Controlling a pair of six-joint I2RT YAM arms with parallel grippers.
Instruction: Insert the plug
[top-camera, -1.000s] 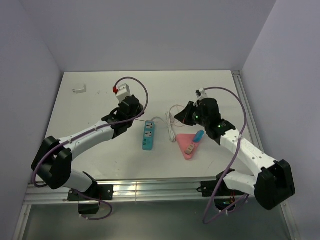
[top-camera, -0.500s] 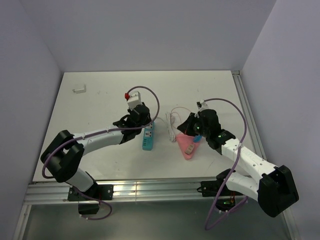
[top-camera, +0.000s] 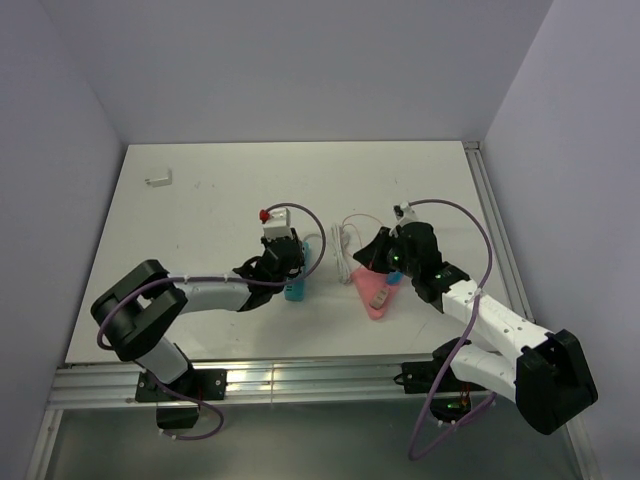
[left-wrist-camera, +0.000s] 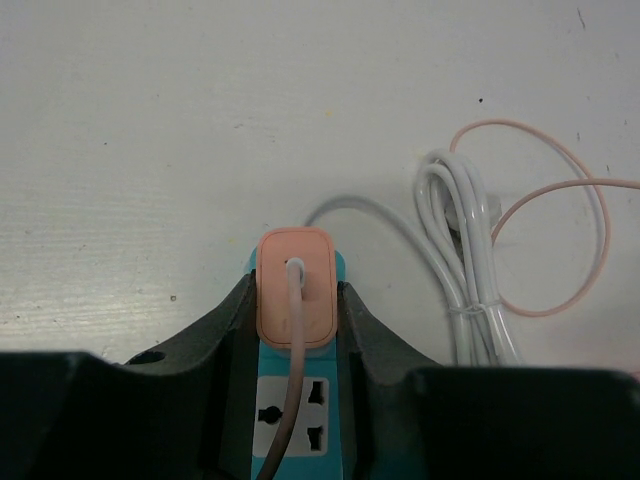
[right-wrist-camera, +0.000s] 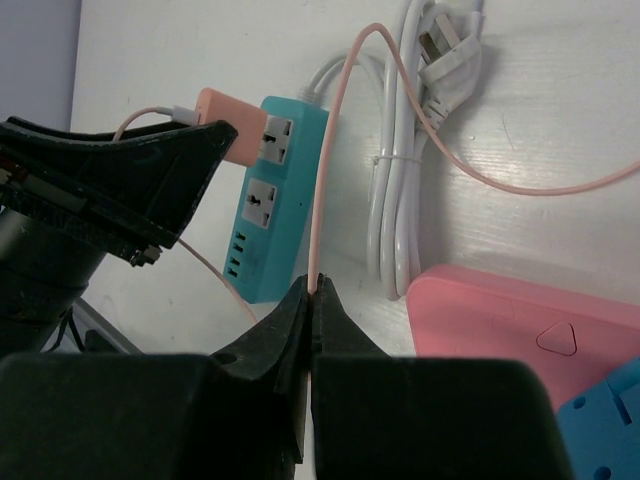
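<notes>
A teal power strip (top-camera: 295, 290) lies at mid-table. My left gripper (top-camera: 287, 262) is shut on a peach plug (left-wrist-camera: 295, 285) and holds it over the strip's far socket; the near socket (left-wrist-camera: 290, 415) shows below it. In the right wrist view the plug (right-wrist-camera: 225, 125) sits beside the strip (right-wrist-camera: 270, 200) with both sockets uncovered, so it is held above the strip's face. My right gripper (right-wrist-camera: 312, 285) is shut on the plug's thin pink cable (right-wrist-camera: 325, 190), right of the strip (top-camera: 372, 258).
The strip's bundled white cord (left-wrist-camera: 465, 250) lies just right of it. A pink triangular pad (top-camera: 372, 293) with a blue piece (right-wrist-camera: 600, 430) lies under my right wrist. A small white part (top-camera: 157, 180) sits far left. Walls enclose the table on three sides.
My left gripper has moved right and toward the near edge, carrying the plug over the power strip. My right gripper has dropped slightly toward the pink pad, still holding the cable.
</notes>
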